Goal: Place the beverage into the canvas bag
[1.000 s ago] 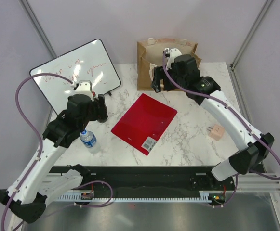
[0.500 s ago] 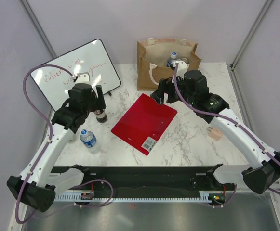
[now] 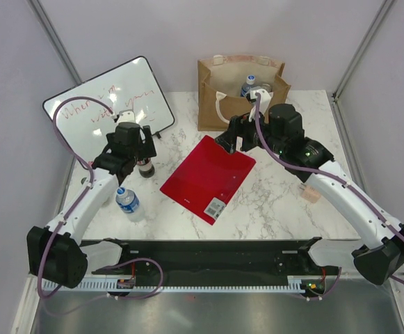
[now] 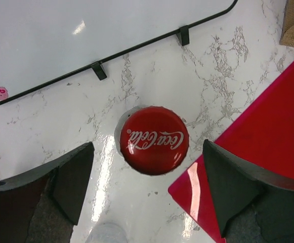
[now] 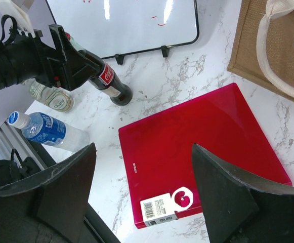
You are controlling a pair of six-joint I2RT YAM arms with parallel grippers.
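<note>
The tan canvas bag [image 3: 222,89] stands at the back of the table with a blue-capped bottle [image 3: 248,84] inside it. A dark cola bottle [image 3: 144,167] stands upright left of the red folder. Its red cap [image 4: 154,140] shows in the left wrist view. My left gripper [image 4: 149,195] is open and is around the bottle's neck, not touching it. My right gripper [image 5: 144,190] is open and empty above the red folder [image 5: 197,152], in front of the bag [image 5: 283,50]. The cola bottle [image 5: 109,81] also shows there, between the left gripper's fingers.
A clear water bottle [image 3: 127,202] stands near the left front. A whiteboard [image 3: 108,104] leans at the back left. A small peach block [image 3: 311,191] sits at the right. Another pale bottle [image 5: 53,98] stands under the left arm.
My right gripper has stayed out of the bag and over the red folder, leaving the blue-capped bottle inside. My left gripper has come down around the cola bottle's neck.
</note>
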